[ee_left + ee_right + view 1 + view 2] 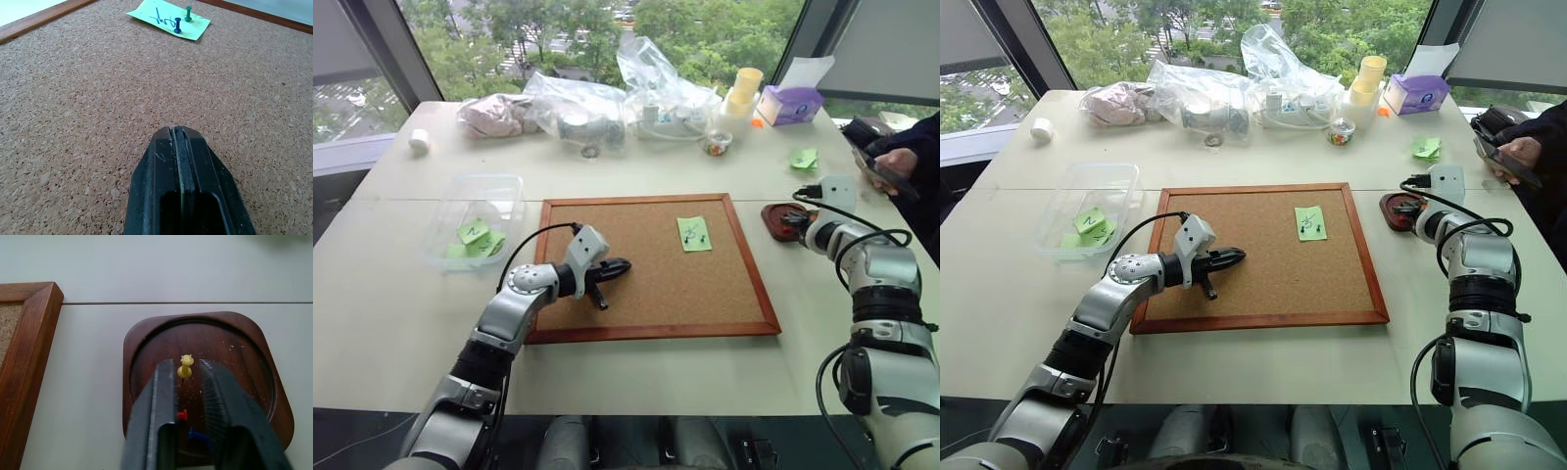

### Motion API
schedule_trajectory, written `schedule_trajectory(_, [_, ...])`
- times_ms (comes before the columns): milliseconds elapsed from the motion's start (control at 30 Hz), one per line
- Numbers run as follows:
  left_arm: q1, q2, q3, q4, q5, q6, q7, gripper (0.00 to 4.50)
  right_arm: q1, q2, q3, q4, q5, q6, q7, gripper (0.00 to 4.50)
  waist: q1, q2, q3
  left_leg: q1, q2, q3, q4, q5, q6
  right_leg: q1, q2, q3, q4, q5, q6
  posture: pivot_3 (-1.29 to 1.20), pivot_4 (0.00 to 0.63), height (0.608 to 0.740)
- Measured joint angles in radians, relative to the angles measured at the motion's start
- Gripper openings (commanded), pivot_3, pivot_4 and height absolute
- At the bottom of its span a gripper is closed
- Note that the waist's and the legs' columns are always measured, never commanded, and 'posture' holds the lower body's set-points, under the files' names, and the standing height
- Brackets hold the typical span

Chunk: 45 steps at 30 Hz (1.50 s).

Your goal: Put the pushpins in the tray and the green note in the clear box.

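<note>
Parted fingers [188,396] straddle yellow pushpin [185,367] — over tray [146,340].

The green note [694,234] lies flat on cork, held by a blue and a green pushpin [177,25]. Yellow, red and blue pushpins sit in the reddish-brown tray [244,352]. The clear box [499,191] holds green notes.
</note>
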Motion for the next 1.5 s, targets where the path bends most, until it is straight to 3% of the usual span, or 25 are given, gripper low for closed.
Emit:
schedule_trajectory(133, [0.007,0.001,0.002,-0.010,0.003,0.000,0.003,0.00,0.004,0.000,-0.004,0.004,0.004,-0.019,-0.004,4.49,-0.002,0.000,0.000,0.000,0.000,0.000,0.000,0.000,0.000,0.000,0.000,0.000,0.000,0.000,0.000,0.00,0.150,0.740])
schedule_trajectory(433, [0.009,0.001,0.002,-0.010,0.004,0.000,0.003,0.00,0.005,-0.001,-0.008,-0.112,0.035,0.031,0.009,4.49,-0.001,0.000,0.000,0.000,0.000,0.000,0.000,0.000,0.000,0.000,0.000,0.000,0.000,0.000,0.000,0.00,0.150,0.740])
schedule_trajectory(633, [0.007,0.000,0.001,-0.009,0.004,0.000,0.002,0.00,0.062,-0.003,0.034,-0.435,0.132,0.173,0.119,4.49,0.000,0.000,0.000,0.000,0.001,-0.001,0.000,0.000,0.000,0.000,0.000,0.000,0.000,0.000,0.000,0.00,0.150,0.740])
schedule_trajectory(800, [0.005,-0.001,0.001,-0.008,0.004,0.000,0.001,0.00,0.194,0.015,0.171,-0.693,0.207,0.230,0.242,4.49,0.002,0.000,0.000,0.000,0.001,-0.002,-0.001,0.000,0.001,0.000,0.000,0.000,0.000,0.000,0.000,0.00,0.150,0.740])
schedule_trajectory(900, [0.002,-0.003,0.000,-0.007,0.004,0.000,0.001,0.00,0.225,0.028,0.231,-0.735,0.213,0.236,0.262,3.72,0.003,0.000,0.000,0.000,0.000,-0.002,0.000,-0.001,0.001,0.000,-0.001,0.000,0.000,0.000,0.000,0.00,0.150,0.740])
schedule_trajectory(1000, [0.004,-0.003,0.000,-0.007,0.004,0.000,0.001,0.00,0.228,0.034,0.251,-0.733,0.195,0.222,0.247,2.21,0.003,0.000,0.000,0.000,0.000,-0.002,0.000,-0.001,0.001,0.000,0.000,0.000,0.000,0.000,0.000,0.00,0.150,0.740])
schedule_trajectory(1500, [0.026,0.001,0.004,-0.027,0.005,0.000,0.008,0.00,0.217,0.063,0.292,-0.580,0.125,0.122,0.235,2.21,0.001,0.000,0.000,0.000,0.000,-0.002,0.000,-0.001,0.001,0.000,0.000,0.000,-0.001,0.000,0.000,0.00,0.150,0.740])
